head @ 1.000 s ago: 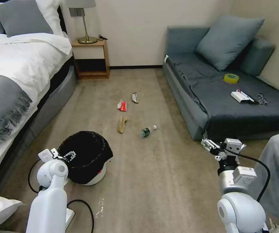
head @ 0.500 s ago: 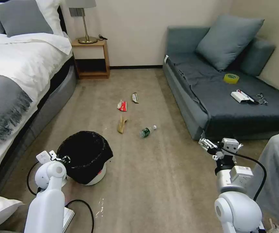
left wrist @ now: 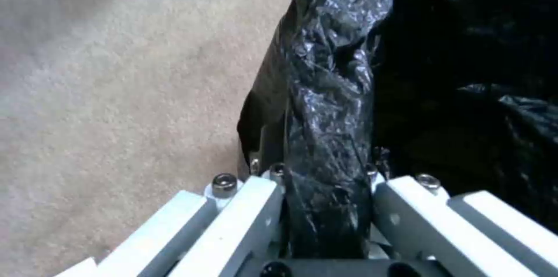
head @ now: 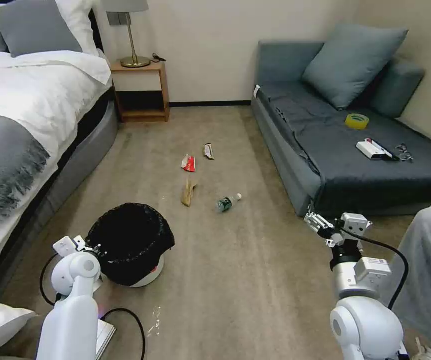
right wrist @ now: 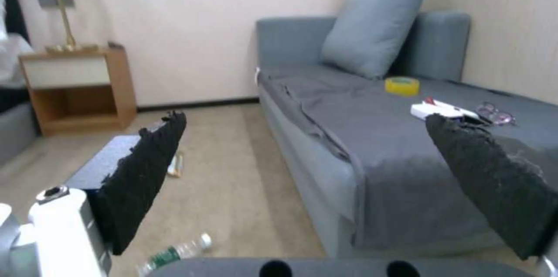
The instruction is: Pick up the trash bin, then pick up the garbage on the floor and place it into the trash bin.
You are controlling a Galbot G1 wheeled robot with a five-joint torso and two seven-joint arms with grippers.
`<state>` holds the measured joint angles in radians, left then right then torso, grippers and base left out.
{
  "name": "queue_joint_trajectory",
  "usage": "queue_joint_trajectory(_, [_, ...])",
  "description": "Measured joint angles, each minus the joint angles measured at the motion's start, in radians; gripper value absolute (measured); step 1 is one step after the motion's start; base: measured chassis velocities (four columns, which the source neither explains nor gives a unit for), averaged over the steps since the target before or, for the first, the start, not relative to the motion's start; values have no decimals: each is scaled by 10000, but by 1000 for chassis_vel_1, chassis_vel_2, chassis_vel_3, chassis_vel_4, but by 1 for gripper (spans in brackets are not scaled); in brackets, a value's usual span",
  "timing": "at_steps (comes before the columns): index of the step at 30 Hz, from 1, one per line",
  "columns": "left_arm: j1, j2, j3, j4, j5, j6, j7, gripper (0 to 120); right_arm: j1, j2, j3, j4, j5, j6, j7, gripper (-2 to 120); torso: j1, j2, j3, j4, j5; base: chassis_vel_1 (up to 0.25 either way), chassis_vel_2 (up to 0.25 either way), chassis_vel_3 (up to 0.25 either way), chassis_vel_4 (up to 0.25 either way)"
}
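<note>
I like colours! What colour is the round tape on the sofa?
Yellow. The tape roll shows best in the head view, lying on the grey sofa.

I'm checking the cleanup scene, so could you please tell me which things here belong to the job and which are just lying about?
Job:
trash bin, held by the left gripper
red wrapper
tan wrapper
dark wrapper
bottle

Lying about:
tape roll
white box
glasses
pillow
lamp

The left gripper now sits at the trash bin, its fingers apparently closing on the bag-lined rim between them. The right gripper sits slightly further left, fingers spread.
</note>
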<state>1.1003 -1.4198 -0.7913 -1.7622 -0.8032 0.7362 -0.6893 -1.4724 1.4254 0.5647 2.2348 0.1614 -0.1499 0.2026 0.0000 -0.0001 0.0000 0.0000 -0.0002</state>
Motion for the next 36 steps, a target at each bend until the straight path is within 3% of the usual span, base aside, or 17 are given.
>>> queue_joint_trajectory(7, [522, 40, -179, -1383, 817, 0, 417, 3, 66, -55, 122, 95, 639, 644, -193, 100, 0, 0, -1, -1, 3, 0, 0, 0, 0])
queue_joint_trajectory(10, [1038, 17, -442, -2068, 2549, 0, 1365, 3, 109, -175, 184, 218, 1046, 820, -209, 100, 0, 0, -1, 0, 3, 0, 0, 0, 0])
queue_joint_trajectory(14, [1325, -14, -590, -2334, 3114, 0, 1731, 3, 122, -248, 222, 266, 1203, 870, -221, 100, 0, 0, 0, 3, 3, 0, 0, 0, 0])
queue_joint_trajectory(16, [1776, -146, -799, -2701, 3917, 0, 2312, 3, 132, -347, 270, 299, 1360, 1012, -318, 100, 0, 1, -1, 0, 2, 0, 0, 0, 0])
queue_joint_trajectory(21, [2186, -377, -921, -2952, 4615, 0, 2654, 3, 60, -411, 341, 297, 1422, 1313, -703, 100, 0, 0, -1, 1, 2, 0, 0, 0, 0])
queue_joint_trajectory(36, [2694, -625, -978, -3381, 4637, -5, 2714, 3, -258, -515, 517, 325, 1436, 1903, -1185, 100, -1, 1, -2, 0, 2, -8, 8, 7, -6])
